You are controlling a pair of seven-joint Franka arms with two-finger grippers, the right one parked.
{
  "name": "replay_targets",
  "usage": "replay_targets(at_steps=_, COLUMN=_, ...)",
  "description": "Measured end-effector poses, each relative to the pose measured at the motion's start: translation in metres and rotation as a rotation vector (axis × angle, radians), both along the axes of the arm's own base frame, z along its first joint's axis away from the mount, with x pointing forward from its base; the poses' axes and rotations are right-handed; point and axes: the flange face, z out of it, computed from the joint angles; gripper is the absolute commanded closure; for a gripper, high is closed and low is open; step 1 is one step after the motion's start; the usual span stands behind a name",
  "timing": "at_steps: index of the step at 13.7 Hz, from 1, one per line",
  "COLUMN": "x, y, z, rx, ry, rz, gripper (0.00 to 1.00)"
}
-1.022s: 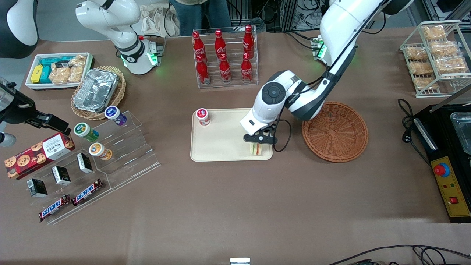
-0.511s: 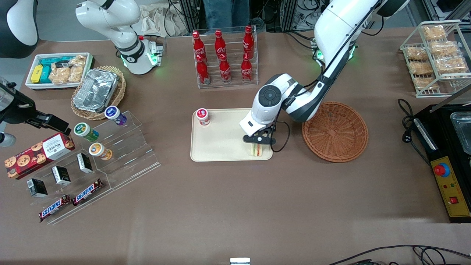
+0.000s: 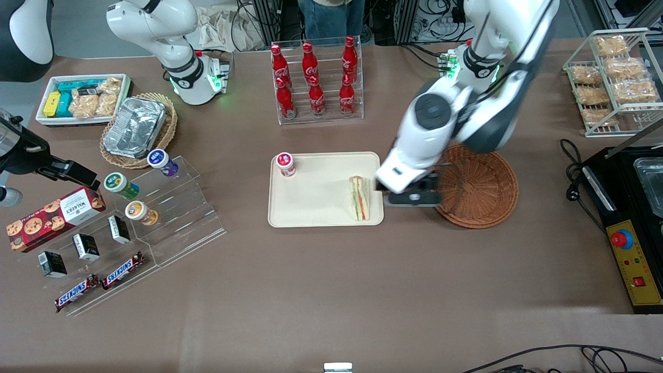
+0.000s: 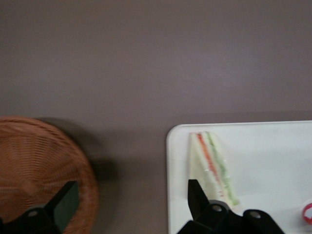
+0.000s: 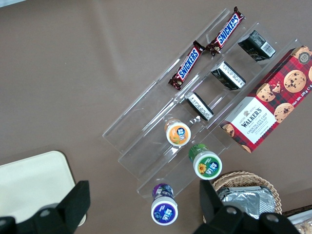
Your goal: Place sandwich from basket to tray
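Observation:
The sandwich, a white wedge with red and green layers, lies on the cream tray at the edge nearest the basket. It shows in the left wrist view as sandwich on tray. The reddish-brown wicker basket sits beside the tray and holds nothing I can see; its rim is basket. My left gripper hangs above the strip of table between tray and basket. That gripper is open, with only bare table between its fingers.
A small red-capped pot stands on the tray's corner farthest from the sandwich. A rack of red cola bottles stands farther from the camera. A clear stepped stand with snacks lies toward the parked arm's end. A black machine sits at the working arm's end.
The gripper was down over the sandwich on the tray. It has let go, risen and swung toward the basket. The sandwich now lies uncovered on the tray.

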Motion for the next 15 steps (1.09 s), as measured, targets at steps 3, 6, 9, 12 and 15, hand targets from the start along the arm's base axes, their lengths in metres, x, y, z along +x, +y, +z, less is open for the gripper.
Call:
replay_targets(at_steps=3, x=0.006, y=0.071, z=0.055, rx=0.071, ry=0.005, rz=-0.071, gripper=0.01)
replay_targets(at_steps=6, x=0.016, y=0.162, z=0.101, rx=0.120, ry=0.001, rz=-0.166, gripper=0.01)
replay_targets(at_steps=9, x=0.017, y=0.221, z=0.132, rx=0.146, ry=0.065, rz=-0.253, gripper=0.00)
replay_targets(at_steps=12, x=0.022, y=0.253, z=0.139, rx=0.141, ry=0.068, rz=-0.187, gripper=0.00)
replay_targets(at_steps=15, x=0.025, y=0.270, z=0.147, rx=0.140, ry=0.055, rz=-0.164, gripper=0.00)
